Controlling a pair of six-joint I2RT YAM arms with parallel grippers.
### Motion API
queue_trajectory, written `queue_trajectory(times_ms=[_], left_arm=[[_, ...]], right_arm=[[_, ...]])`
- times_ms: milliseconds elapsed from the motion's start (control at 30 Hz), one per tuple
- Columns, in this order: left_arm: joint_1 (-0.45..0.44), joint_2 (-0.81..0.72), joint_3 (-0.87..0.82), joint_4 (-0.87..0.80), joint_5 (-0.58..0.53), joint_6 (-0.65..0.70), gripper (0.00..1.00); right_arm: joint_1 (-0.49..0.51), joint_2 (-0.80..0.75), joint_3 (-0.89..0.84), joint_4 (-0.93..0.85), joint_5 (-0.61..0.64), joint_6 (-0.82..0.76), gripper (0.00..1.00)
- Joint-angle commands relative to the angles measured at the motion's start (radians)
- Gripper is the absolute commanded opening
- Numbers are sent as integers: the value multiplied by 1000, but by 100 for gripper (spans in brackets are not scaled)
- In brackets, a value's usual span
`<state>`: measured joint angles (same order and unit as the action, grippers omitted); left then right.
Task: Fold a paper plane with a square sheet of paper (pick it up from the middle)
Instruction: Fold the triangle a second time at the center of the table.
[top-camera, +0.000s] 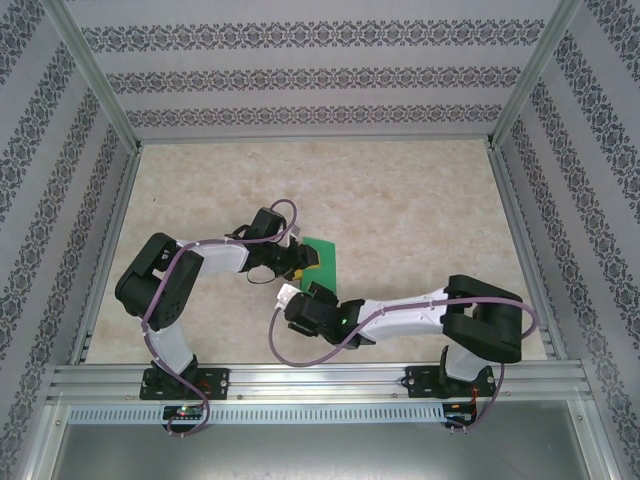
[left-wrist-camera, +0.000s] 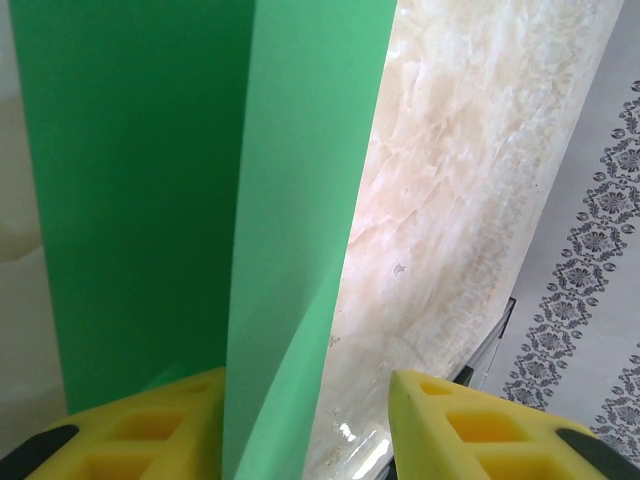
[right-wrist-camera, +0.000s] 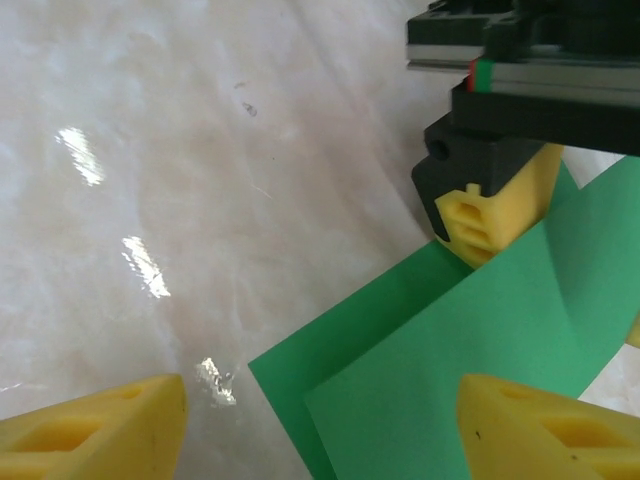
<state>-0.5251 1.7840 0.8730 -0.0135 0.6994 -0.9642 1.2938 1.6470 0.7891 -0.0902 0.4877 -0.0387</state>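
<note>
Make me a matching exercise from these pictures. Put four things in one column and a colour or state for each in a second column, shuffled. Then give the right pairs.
Column one
1. square sheet of paper
2. table
3. left tool
4. right tool

Column two
A. open, with a corner of the sheet lying under it
B. pale, marbled and glossy
C. bright green, with one flap folded up
D. open, astride a raised green flap

Pairs: 1-C, 2-B, 3-D, 4-A
</note>
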Motion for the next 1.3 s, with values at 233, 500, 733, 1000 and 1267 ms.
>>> queue_trajectory(times_ms=[233,500,733,1000,1267], left_arm=[[-11,-29,27,21,12,-14,43],[-10,-36,40,-9,2,-2,43],[-9,-91,68,-134,-95,50,44],[7,-230,84,-328,-336,95,55],[44,-434,22,-457,-549,111,59]], right_arm=[[11,54,58,41,168,48,50],[8,19,54,-1,168,85,27],[-9,-19,53,-20,142,139,5],[-56,-54,94,-88,65,259,0],[-145,-101,206,-241,-48,432,0]])
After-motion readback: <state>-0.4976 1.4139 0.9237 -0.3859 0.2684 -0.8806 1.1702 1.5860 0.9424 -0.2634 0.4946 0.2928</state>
